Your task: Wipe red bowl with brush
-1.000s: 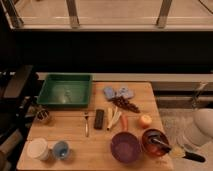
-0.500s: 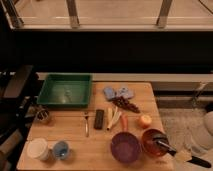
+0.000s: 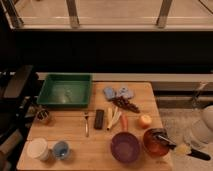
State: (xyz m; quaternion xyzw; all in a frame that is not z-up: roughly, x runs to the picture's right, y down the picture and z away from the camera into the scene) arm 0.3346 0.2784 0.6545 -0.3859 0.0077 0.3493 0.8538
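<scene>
The red bowl [image 3: 155,143] stands at the front right of the wooden table [image 3: 75,137], next to the purple bowl [image 3: 125,146]. The brush [image 3: 165,140] lies slanted, with its dark head inside the red bowl and its black handle running down to the right over the rim. My gripper [image 3: 184,149] is just right of the bowl, past the table's edge, shut on the handle. The white arm [image 3: 204,129] rises behind it at the right edge.
A green tray [image 3: 65,90] stands at the back left, with a blue cloth [image 3: 118,93] and a dark red bunch [image 3: 127,104] to its right. A fork [image 3: 86,123], black bar [image 3: 99,119], carrot [image 3: 124,122] and orange fruit [image 3: 145,120] lie mid-table. A white cup [image 3: 38,148] and blue cup [image 3: 61,148] stand front left.
The brush head has shifted slightly inside the red bowl and the arm has moved a little to the right. Everything else stays put.
</scene>
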